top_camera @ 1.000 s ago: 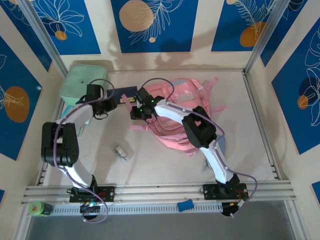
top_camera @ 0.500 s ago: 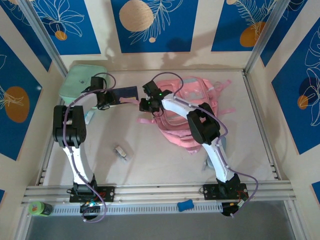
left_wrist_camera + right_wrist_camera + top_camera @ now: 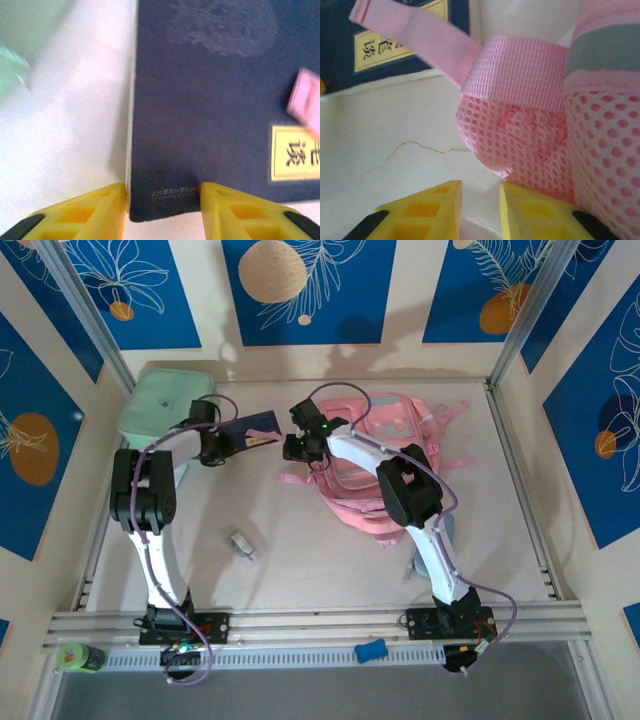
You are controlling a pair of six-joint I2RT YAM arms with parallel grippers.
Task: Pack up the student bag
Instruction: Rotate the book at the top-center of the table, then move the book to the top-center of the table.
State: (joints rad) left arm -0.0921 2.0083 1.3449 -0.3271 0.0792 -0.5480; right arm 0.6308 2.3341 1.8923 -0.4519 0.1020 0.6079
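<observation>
The student bag, pink with grey-blue trim, lies flat at the table's back centre. My right gripper is at its top-left corner. In the right wrist view the jaws stand narrow with pale fabric low between them, and the bag's pink mesh drapes over the right finger. A dark blue book with a yellow label lies just left of the bag. My left gripper is closing on its near corner: one finger is at the white page edge, the other at the cover.
A mint-green box stands in the back left corner, close behind the left arm. A small grey object lies on the table in front. A pink strap crosses over the book's label. Walls close in on three sides.
The right gripper moved back and right, and the bag slid with it. The left arm stretched out to the book and its jaws narrowed onto the corner.
</observation>
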